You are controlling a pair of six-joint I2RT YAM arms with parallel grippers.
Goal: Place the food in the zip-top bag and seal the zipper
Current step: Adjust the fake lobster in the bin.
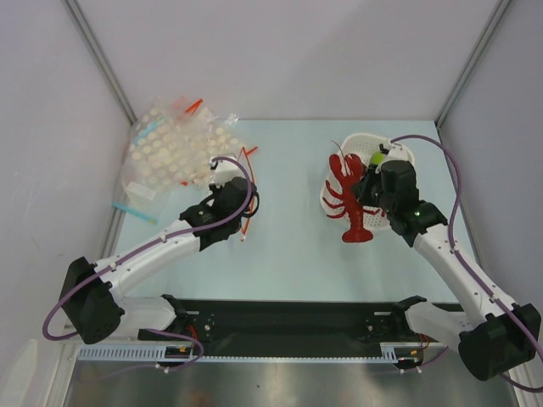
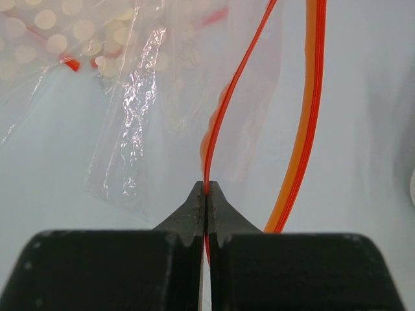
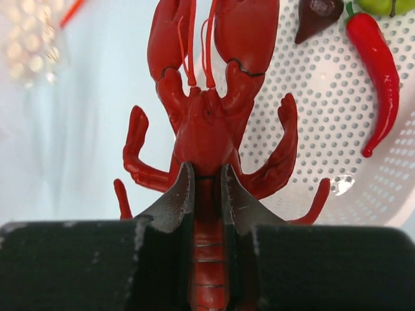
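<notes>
A pale blue-green bench [image 1: 288, 254] sits inside white walls, with the work split between its two sides. On the right, the right claw [image 3: 207, 178] is closed on the lobster [image 3: 207, 123] just behind the head, its jaws pressing the narrow body from both sides. The toy is held in the air above the left rim of a white perforated basket [image 3: 324, 129] with its tail toward the near edge. On the left, the left claw [image 2: 206, 191] is pinched tight on one lip of the zipper [image 2: 224, 110]. The other lip bows away to the right, so the mouth of the zip-top bag [image 2: 162, 116] stands parted. The step in hand looks like carrying the food across to that mouth. It calls for keeping clear of the basket rim, holding the pinched lip high and taut, and leading with the pincers straight in, since the thin legs could snag the film. The lobster is glossy red hard plastic with big pincers, fine antennae and a ringed tail. The bag is clear, crinkly and limp.
</notes>
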